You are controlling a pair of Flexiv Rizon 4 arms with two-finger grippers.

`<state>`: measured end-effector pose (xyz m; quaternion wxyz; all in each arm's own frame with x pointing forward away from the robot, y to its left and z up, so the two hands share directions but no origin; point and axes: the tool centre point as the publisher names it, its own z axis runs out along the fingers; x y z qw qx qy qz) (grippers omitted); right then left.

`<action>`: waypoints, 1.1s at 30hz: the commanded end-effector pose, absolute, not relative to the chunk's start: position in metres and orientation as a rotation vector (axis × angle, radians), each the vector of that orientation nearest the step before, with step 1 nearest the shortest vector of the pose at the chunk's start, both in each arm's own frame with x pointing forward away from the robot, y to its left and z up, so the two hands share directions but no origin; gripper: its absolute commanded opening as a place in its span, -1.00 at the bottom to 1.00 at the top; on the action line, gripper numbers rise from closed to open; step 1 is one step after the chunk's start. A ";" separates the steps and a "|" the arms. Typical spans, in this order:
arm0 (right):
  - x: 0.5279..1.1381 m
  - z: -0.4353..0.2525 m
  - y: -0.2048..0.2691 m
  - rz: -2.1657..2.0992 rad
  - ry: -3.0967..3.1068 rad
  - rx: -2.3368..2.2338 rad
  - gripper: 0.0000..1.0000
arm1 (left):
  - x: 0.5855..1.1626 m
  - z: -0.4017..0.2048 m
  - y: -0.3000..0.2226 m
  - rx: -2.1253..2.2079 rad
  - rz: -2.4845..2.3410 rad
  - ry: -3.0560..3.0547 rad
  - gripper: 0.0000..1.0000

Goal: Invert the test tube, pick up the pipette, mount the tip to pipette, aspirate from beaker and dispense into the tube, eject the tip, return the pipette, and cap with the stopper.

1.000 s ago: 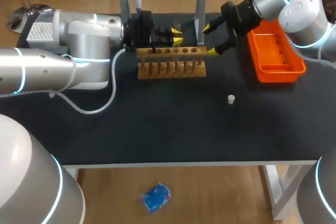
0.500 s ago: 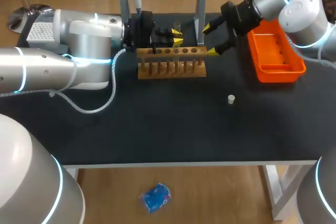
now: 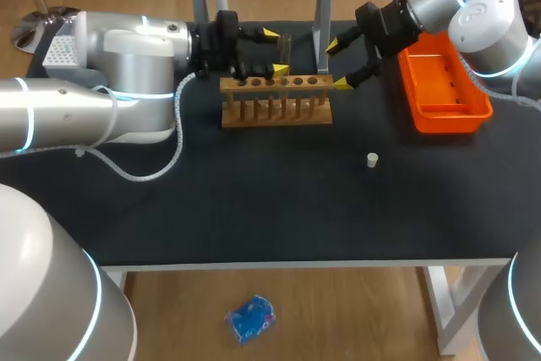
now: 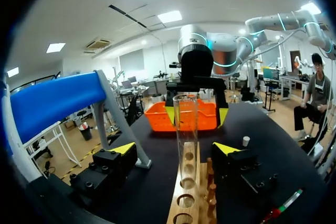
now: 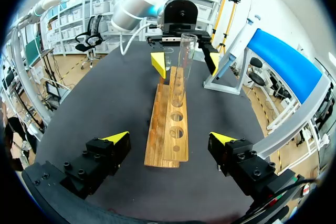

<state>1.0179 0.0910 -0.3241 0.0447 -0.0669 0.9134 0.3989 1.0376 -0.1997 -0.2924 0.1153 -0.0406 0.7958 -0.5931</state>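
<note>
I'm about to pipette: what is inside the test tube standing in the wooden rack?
The test tube looks clear, empty and uncapped. Its foot is sunk in the wooden rack, so the very bottom of the tube is hidden.

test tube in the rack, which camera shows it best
The left wrist view: the test tube stands upright in the wooden rack, close up between the left gripper's open fingers. The right wrist view shows it smaller, near the rack's middle; the head view shows only faint glass.
</note>
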 end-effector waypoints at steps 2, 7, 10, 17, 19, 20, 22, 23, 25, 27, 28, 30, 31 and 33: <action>1.018 -0.324 0.091 1.218 2.792 -0.206 1.00 | 1.020 -0.276 -0.175 -0.194 -1.687 2.365 1.00; 1.018 -0.324 0.091 1.218 2.792 -0.206 1.00 | 1.009 -0.268 -0.151 -0.310 -1.634 2.382 1.00; 1.018 -0.324 0.091 1.218 2.792 -0.206 1.00 | 1.000 -0.261 -0.138 -0.407 -1.602 2.359 1.00; 1.018 -0.324 0.091 1.218 2.792 -0.206 1.00 | 0.982 -0.242 -0.105 -0.701 -1.420 2.216 1.00; 1.018 -0.324 0.091 1.218 2.792 -0.206 1.00 | 0.982 -0.242 -0.105 -0.701 -1.420 2.216 1.00; 1.018 -0.324 0.091 1.218 2.792 -0.206 1.00 | 0.982 -0.242 -0.105 -0.701 -1.420 2.216 1.00; 1.018 -0.324 0.091 1.218 2.792 -0.206 1.00 | 0.982 -0.242 -0.105 -0.701 -1.420 2.216 1.00; 1.018 -0.324 0.091 1.218 2.792 -0.206 1.00 | 0.982 -0.242 -0.105 -0.701 -1.420 2.216 1.00; 1.018 -0.324 0.091 1.218 2.792 -0.206 1.00 | 0.982 -0.242 -0.105 -0.701 -1.420 2.216 1.00; 1.018 -0.324 0.091 1.218 2.792 -0.206 1.00 | 0.982 -0.242 -0.105 -0.701 -1.420 2.216 1.00; 1.018 -0.324 0.091 1.218 2.792 -0.206 1.00 | 0.982 -0.242 -0.105 -0.701 -1.420 2.216 1.00; 1.018 -0.324 0.091 1.218 2.792 -0.206 1.00 | 0.982 -0.242 -0.105 -0.701 -1.420 2.216 1.00; 1.018 -0.324 0.091 1.218 2.792 -0.206 1.00 | 0.982 -0.242 -0.105 -0.701 -1.420 2.216 1.00; 1.018 -0.324 0.091 1.218 2.792 -0.206 1.00 | 0.982 -0.242 -0.105 -0.701 -1.420 2.216 1.00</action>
